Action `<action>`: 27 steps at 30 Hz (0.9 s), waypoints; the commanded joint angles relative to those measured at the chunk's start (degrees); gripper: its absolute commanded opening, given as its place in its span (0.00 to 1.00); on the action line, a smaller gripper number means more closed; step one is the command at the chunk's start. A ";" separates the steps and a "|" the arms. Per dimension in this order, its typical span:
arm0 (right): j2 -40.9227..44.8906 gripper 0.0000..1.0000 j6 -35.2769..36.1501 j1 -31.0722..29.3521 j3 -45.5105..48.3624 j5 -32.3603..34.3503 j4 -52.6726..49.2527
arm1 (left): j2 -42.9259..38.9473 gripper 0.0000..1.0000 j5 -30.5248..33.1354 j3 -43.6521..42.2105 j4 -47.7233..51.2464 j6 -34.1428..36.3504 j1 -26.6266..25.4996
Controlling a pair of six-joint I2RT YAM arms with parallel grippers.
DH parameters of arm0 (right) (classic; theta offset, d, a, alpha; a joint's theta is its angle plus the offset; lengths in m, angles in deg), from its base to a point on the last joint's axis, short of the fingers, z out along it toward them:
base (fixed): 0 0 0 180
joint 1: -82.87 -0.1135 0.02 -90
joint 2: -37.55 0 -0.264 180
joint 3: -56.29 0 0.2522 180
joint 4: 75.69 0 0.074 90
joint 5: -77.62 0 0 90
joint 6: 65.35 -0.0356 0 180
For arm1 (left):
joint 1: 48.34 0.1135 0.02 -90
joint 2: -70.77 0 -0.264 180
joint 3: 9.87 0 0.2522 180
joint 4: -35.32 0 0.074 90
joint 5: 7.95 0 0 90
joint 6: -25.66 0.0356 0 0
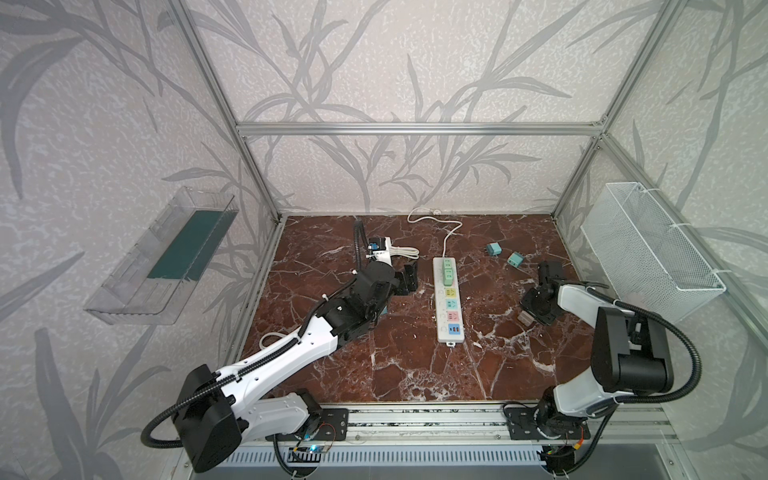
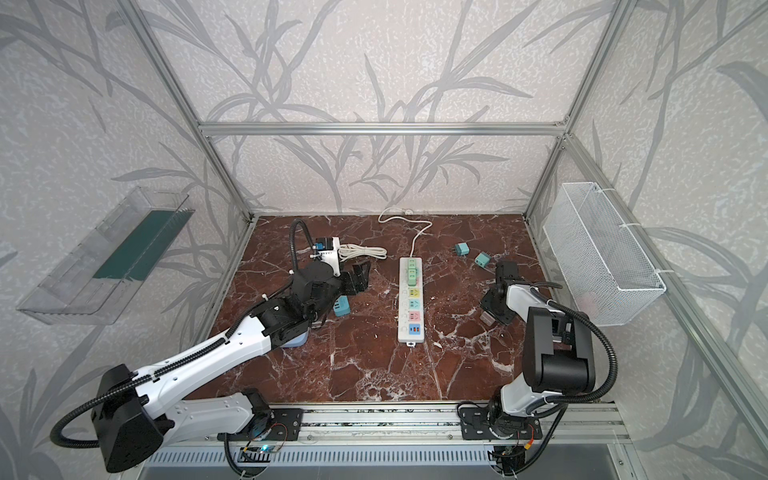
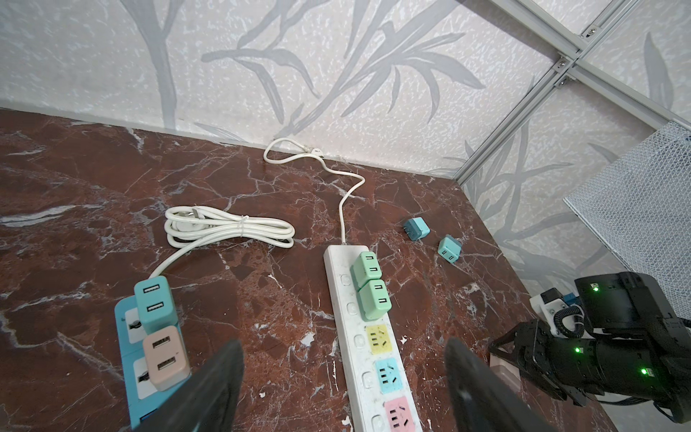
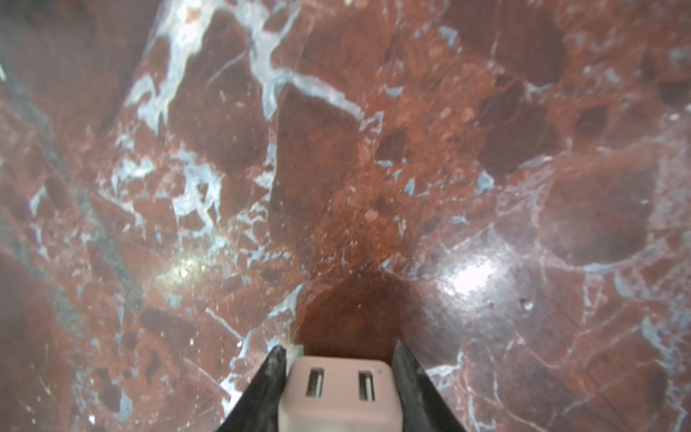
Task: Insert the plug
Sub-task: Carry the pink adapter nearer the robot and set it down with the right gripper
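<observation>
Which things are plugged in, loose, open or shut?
Right gripper: shut on pale pink two-port plug.
Left gripper: open, empty.
Two mint green plugs: inserted in long white power strip.
Two small teal plugs: lying loose.
Blue power strip: turquoise plug and beige-pink plug inserted.

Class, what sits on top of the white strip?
Two green plugs on the strip's far end; the sockets under them are hidden. Three coloured sockets lie bare.
</observation>
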 commanded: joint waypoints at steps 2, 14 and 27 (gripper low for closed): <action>2.90 0.35 2.25 -2.92 2.39 -2.55 -1.59 | -1.31 0.83 1.07 -0.90 -0.86 -0.01 0.28; 7.38 0.34 -7.90 -27.33 5.99 3.49 -3.33 | -0.27 0.83 1.32 -0.94 -1.03 0.67 0.31; 8.69 0.71 -8.38 -29.87 6.86 -2.71 -4.52 | 0.75 0.83 2.54 -0.93 -1.11 2.32 0.30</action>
